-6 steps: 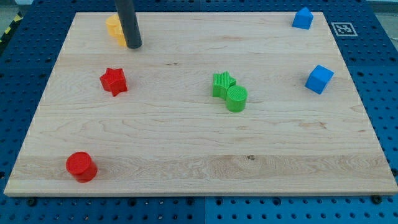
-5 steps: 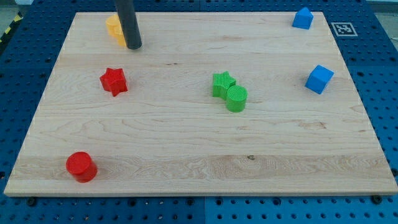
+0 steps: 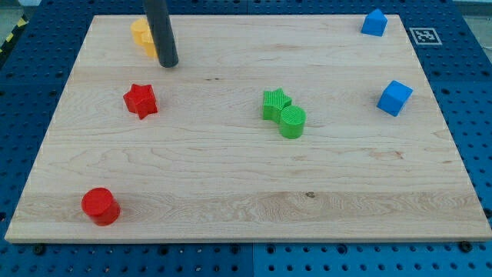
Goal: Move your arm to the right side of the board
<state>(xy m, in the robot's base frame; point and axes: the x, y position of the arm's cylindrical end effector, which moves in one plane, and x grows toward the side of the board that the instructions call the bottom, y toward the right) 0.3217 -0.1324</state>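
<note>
My tip (image 3: 168,64) rests on the wooden board (image 3: 231,177) near the view's top left. It stands just to the right of a yellow block (image 3: 142,36), which the rod partly hides. A red star (image 3: 141,100) lies below and left of the tip. A green star (image 3: 275,103) and a green cylinder (image 3: 292,121) touch each other near the board's middle, far to the right of the tip. A blue cube (image 3: 394,98) sits at the right side, and a blue block (image 3: 373,23) at the top right corner.
A red cylinder (image 3: 101,205) stands at the bottom left of the board. A blue perforated table (image 3: 477,92) surrounds the board. A black and white marker tag (image 3: 424,35) lies off the board's top right corner.
My tip has slid slightly down and to the right, away from the yellow block. No block has moved.
</note>
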